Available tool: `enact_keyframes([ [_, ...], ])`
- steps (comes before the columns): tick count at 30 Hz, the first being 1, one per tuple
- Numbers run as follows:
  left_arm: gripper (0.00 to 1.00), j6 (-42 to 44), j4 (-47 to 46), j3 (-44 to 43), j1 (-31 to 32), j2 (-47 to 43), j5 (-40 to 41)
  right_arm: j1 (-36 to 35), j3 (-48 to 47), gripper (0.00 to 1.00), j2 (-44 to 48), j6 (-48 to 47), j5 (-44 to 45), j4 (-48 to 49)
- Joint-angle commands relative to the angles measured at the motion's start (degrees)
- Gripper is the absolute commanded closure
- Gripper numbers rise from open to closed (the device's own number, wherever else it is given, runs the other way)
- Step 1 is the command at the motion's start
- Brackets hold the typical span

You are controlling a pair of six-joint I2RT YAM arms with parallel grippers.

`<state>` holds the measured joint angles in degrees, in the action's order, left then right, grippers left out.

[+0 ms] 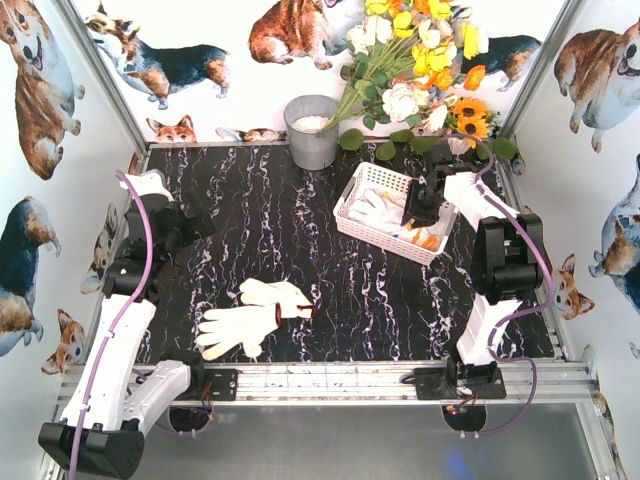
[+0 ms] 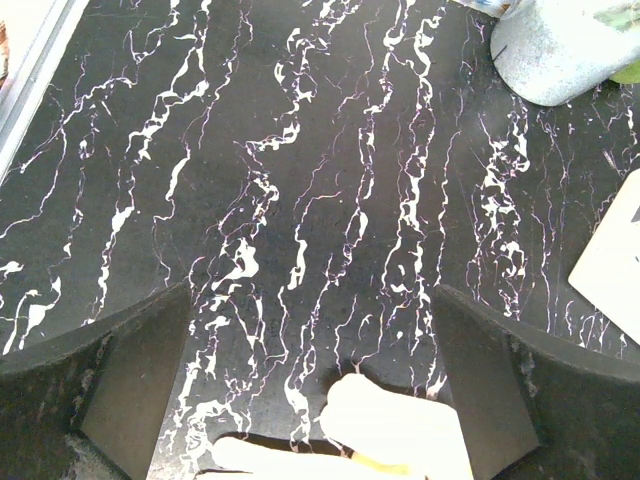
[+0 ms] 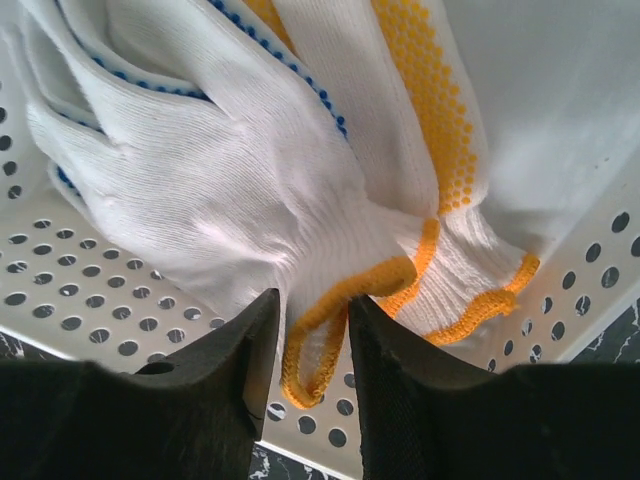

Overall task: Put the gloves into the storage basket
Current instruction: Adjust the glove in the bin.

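R gripper (image 3: 312,310) pinches yellow cuff of glove (image 3: 220,170) lying in basket (image 1: 365,180), far-right table (image 1: 300,220) corner. L gripper (image 2: 312,300) wide open, close to two gloves (image 1: 250,315) lying near table's front edge, left of centre.

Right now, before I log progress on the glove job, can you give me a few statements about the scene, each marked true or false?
1. Two gloves lie on the table, outside the storage basket. True.
2. The basket holds nothing. False: more gloves lie in it.
3. The left pincer is wide open. True.
4. The grey bucket stands at the table's near edge. False: it stands at the far edge.
5. The right pincer is down at the basket. True.
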<state>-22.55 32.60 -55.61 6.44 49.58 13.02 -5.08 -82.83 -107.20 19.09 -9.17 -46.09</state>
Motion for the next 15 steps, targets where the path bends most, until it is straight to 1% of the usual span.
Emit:
enact_keyframes([
  [1,0.0,-1.09,-0.91,-1.52,-0.46,0.29,-0.57,0.33,-3.58,0.63,0.72,-0.92,-0.61,1.52],
  [9,0.0,-0.73,-1.29,-1.76,-0.46,0.94,-0.96,0.33,-0.32,0.58,0.8,0.94,4.43,-0.31],
  [15,0.0,-0.58,-1.08,-1.89,-0.42,0.88,-1.06,0.29,1.94,0.52,1.6,0.61,6.29,0.03],
])
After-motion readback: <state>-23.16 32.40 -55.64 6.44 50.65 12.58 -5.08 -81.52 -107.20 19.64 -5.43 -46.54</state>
